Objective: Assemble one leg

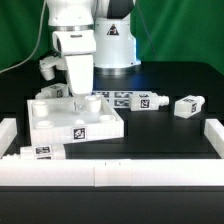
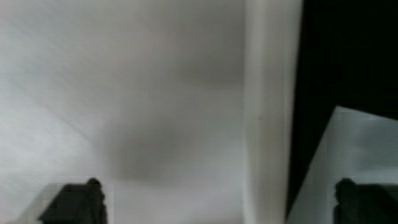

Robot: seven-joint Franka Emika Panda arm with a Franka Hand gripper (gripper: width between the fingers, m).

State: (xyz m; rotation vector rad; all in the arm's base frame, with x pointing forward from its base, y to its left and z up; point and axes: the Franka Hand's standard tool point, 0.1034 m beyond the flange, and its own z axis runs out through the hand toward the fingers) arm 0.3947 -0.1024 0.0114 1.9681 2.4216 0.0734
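The leg is lying on its side on the worktop, out toward the edge on the exterior view's right, close beside another leg on its left, with a tag sticker facing the camera. Nothing is touching it.

A third leg is lying near the corner where the camera-side edge meets the edge on the exterior view's left, just in front of the tabletop. A fourth leg can be made out behind the tabletop's far left corner.

The tabletop sits left of the worktop's middle. The gripper is hanging straight down over its back part, very close to it. Whether contact is made can't be told.

In the wrist view the fingertips are spread wide with nothing pinched between them, so the gripper is empty. Past them a blurry white surface with a raised rim, the black worktop and another pale object are seen.

The marker board lies flat beyond the tabletop, toward the far edge. A low white rail runs along the camera-side edge.
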